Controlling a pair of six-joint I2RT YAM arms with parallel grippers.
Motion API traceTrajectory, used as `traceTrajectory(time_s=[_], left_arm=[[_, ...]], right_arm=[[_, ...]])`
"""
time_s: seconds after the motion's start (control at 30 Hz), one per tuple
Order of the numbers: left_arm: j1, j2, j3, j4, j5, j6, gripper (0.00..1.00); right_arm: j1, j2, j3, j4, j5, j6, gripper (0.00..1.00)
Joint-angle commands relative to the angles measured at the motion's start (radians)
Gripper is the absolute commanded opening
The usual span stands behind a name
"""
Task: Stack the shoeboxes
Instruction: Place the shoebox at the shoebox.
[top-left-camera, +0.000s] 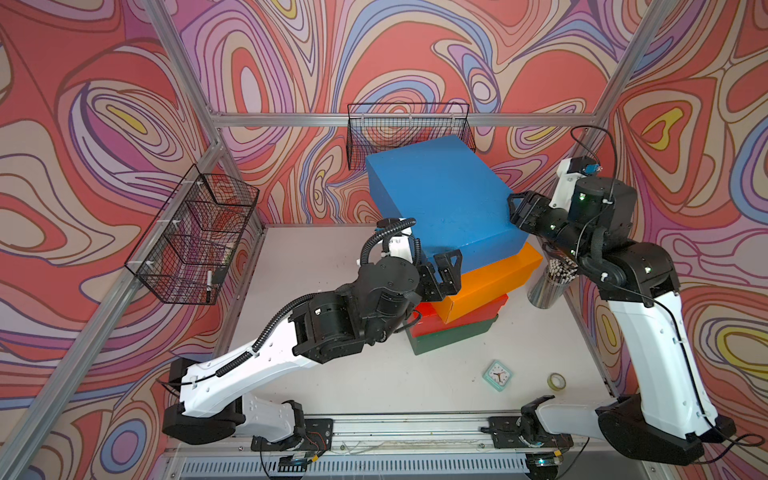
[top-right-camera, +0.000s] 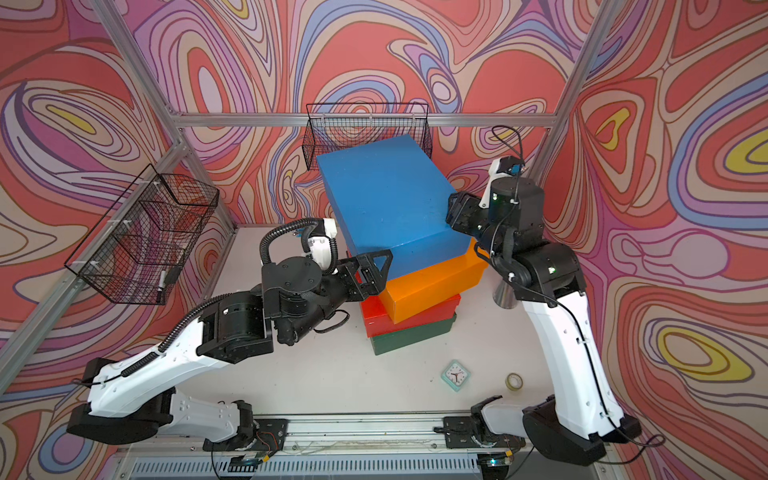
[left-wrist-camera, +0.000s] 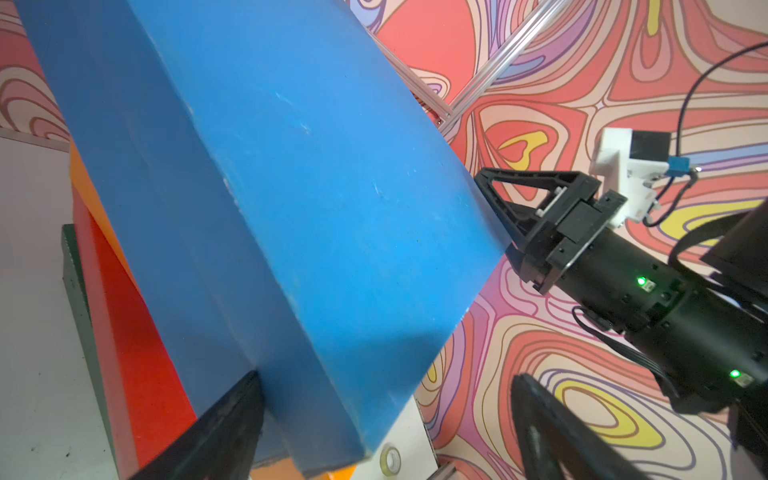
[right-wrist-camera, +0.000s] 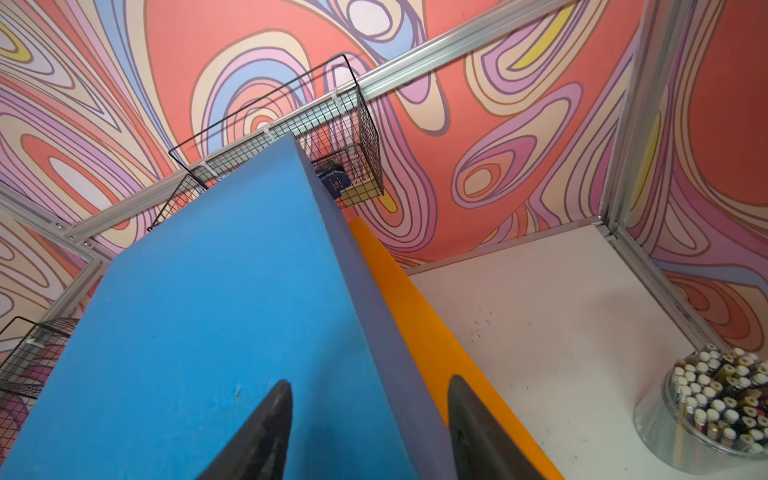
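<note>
Release of the blue shoebox (top-left-camera: 444, 195) atop the orange shoebox (top-left-camera: 490, 286) is judged done, since left gripper (top-left-camera: 451, 272) and right gripper (top-left-camera: 517, 210) are spread at its near-left and right edges.

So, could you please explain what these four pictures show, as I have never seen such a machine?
Two robot arms work at a white table. Two pictures look down from two overhead cameras; the other two come from cameras on the arms' wrists. On the table stand four stacked shoeboxes: green box at the bottom, then red box, orange box, blue box on top. Beside lie a clock, a tape roll and a cup of pens. The left fingers and right fingers flank the blue box, spread apart, holding nothing.
</note>
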Motion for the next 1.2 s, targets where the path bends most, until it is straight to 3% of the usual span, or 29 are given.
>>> traceTrajectory(time_s=[0.0, 0.27, 0.43, 0.87, 1.17], left_arm=[[-0.051, 0.087, -0.017, 0.072, 0.285, -0.031, 0.99], [-0.051, -0.019, -0.043, 0.041, 0.159, 0.038, 1.0], [-0.05, -0.108, -0.09, 0.05, 0.078, 0.079, 1.0], [-0.017, -0.132, -0.07, -0.039, 0.062, 0.099, 1.0], [0.027, -0.248, -0.122, -0.049, -0.003, 0.122, 1.0]], right_arm=[[0.049, 0.024, -0.003, -0.109, -0.271, 0.053, 0.71], [0.006, 0.031, 0.134, -0.221, -0.151, -0.033, 0.72], [-0.012, 0.01, 0.135, -0.256, -0.04, -0.068, 0.76], [-0.091, -0.023, 0.12, -0.279, 0.039, -0.1, 0.83], [-0.093, -0.224, -0.135, -0.201, 0.106, -0.013, 0.82]])
